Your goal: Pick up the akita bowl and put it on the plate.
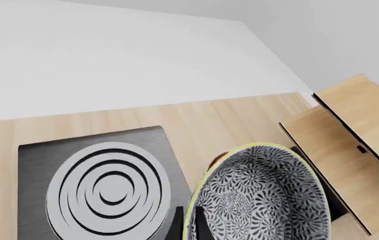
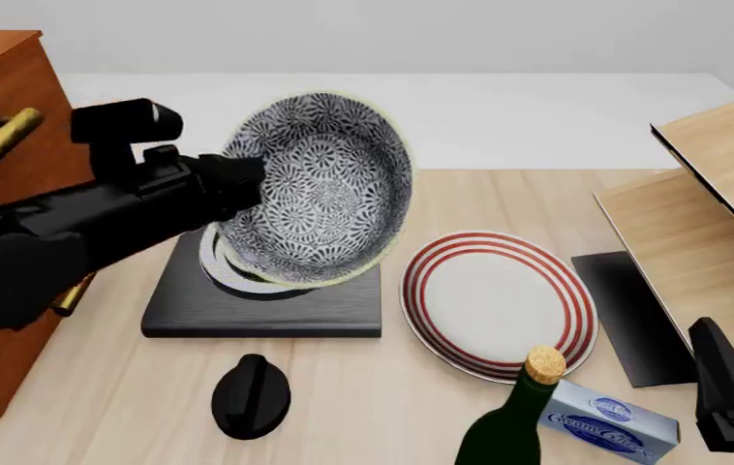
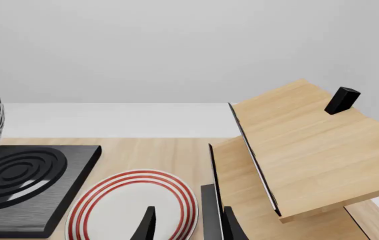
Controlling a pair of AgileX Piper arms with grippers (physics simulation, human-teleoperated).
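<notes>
Akita bowl in left claw

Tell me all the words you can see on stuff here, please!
Blue and white box: it has a dark blue oval label with writing, too small and blurred to read.
Wine bottle: no label shows.
Akita bowl, plate, burner: patterns only, no words.

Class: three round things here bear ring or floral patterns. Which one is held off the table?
The akita bowl, black-and-white floral, is tilted in the left gripper above the burner. The red-ringed plate and the burner lie flat on the table.
</notes>
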